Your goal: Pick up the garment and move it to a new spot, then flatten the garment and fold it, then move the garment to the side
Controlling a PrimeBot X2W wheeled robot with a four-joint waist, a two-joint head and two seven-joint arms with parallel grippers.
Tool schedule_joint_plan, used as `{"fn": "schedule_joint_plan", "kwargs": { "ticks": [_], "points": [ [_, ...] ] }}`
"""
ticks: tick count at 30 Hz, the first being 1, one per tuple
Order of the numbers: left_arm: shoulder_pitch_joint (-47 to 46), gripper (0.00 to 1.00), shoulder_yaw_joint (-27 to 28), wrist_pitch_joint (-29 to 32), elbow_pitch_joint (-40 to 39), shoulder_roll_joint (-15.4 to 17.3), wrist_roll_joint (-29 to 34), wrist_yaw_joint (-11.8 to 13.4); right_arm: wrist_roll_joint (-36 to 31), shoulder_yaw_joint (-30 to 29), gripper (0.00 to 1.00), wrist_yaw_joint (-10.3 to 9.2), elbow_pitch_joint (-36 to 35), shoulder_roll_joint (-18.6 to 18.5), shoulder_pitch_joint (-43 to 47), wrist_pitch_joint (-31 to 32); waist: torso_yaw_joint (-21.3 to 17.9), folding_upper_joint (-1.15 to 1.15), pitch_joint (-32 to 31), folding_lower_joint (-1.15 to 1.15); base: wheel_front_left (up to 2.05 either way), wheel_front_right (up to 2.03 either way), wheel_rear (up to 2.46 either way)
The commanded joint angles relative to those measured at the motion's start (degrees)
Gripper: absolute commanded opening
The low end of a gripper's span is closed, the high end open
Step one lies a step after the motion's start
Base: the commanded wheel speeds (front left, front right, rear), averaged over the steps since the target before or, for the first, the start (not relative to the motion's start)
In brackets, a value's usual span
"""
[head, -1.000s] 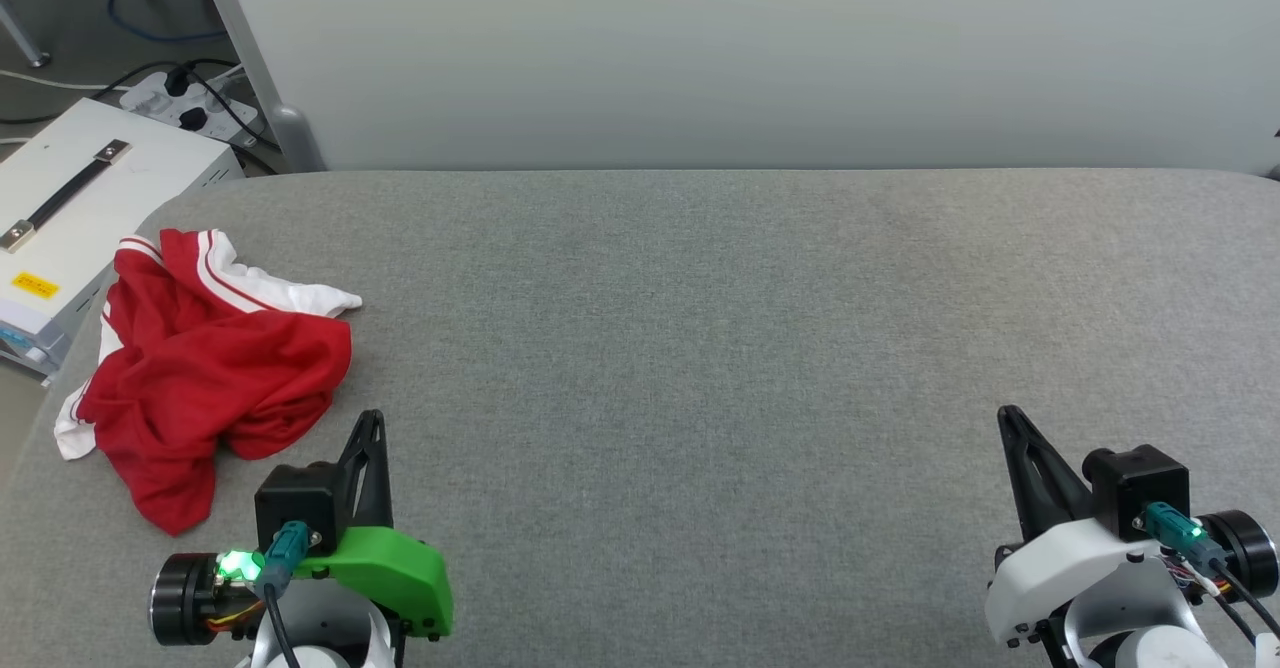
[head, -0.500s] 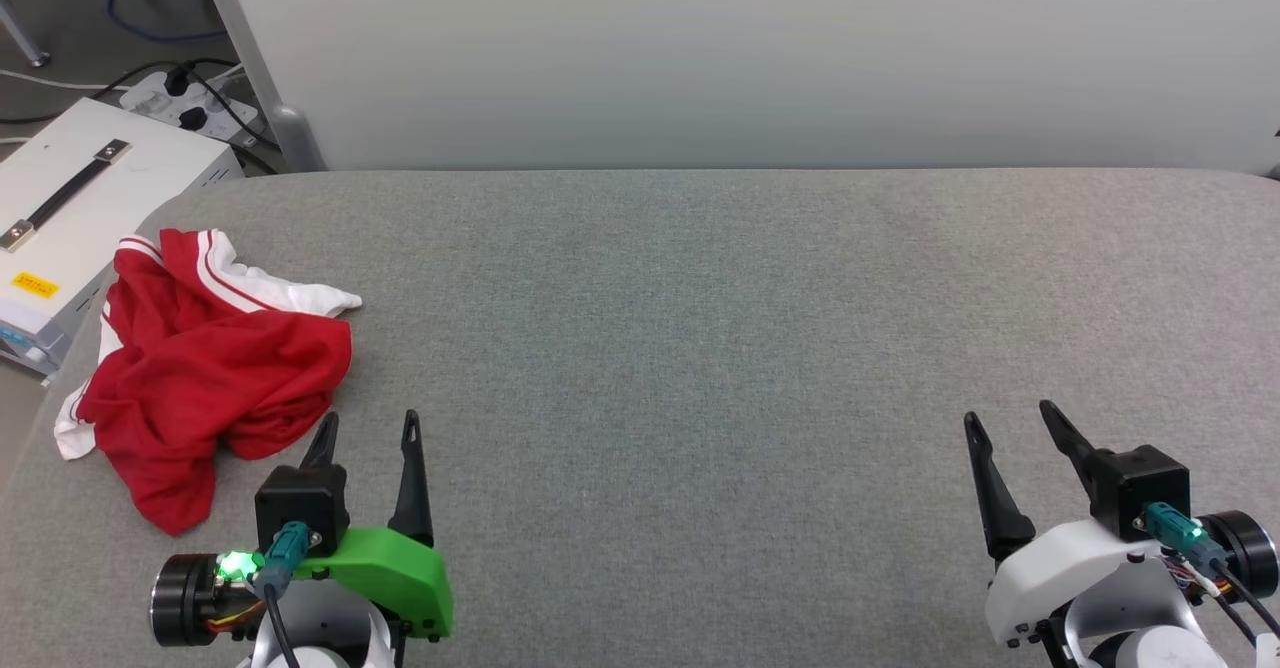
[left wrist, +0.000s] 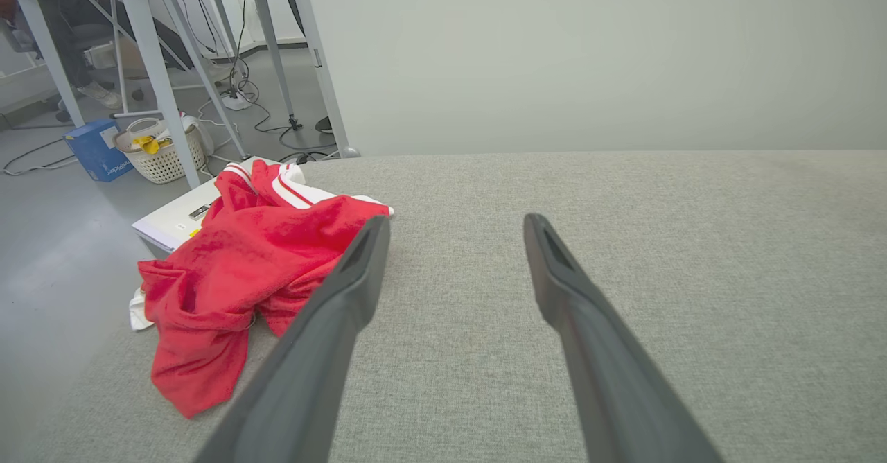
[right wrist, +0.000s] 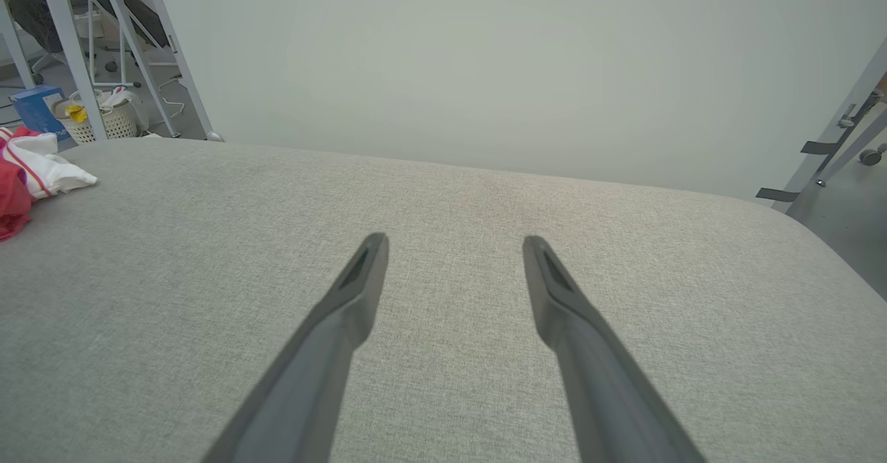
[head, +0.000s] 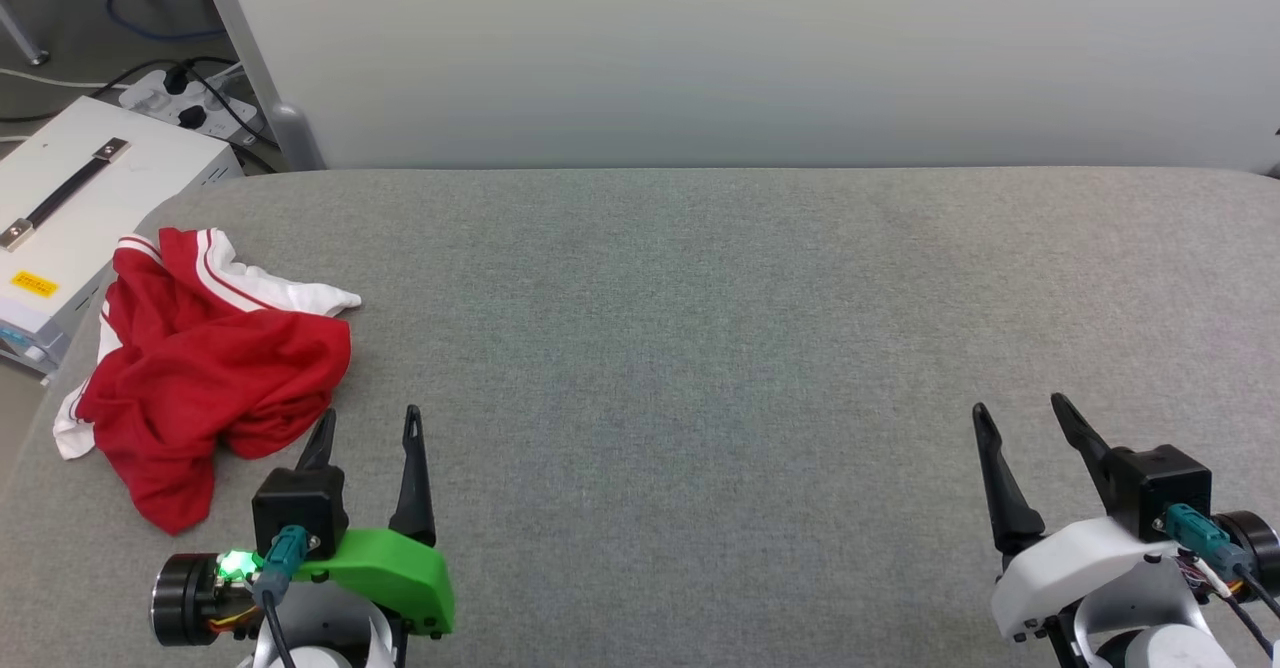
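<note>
While the garment [head: 205, 378] lies crumpled at the left end of the grey padded table [head: 700, 348], both claws stand spread and empty.
The left gripper [head: 370, 412] sits just beside the heap's near edge; the right gripper [head: 1017, 403] is well apart from it, across the table. The pick-up is not yet begun. To do it well, the left arm should likely pinch a raised fold near the heap's middle, catch enough cloth, and lift clear before carrying it toward the open middle, as the heap lies at the table's edge.
</note>
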Motion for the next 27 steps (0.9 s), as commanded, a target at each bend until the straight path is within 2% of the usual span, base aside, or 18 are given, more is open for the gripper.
{"fn": "schedule_joint_plan", "kwargs": {
  "ticks": [1,27],
  "points": [
    [-0.29,1.00,-0.14,-0.68,-0.25,-0.04,-0.31,0.39,0.92,-0.24,1.00,-0.01,-0.57,-0.03,-0.16,-0.74,0.00,0.04,0.00,0.00,0.00,0.00,0.00],
    [-0.17,1.00,-0.90,-3.76,-0.05,-0.10,-2.06,0.99,4.93,-0.86,1.00,-0.01,-1.81,-0.05,0.71,-3.78,-0.18,0.10,-0.05,0.00,0.00,0.00,0.00]
  ]
}}
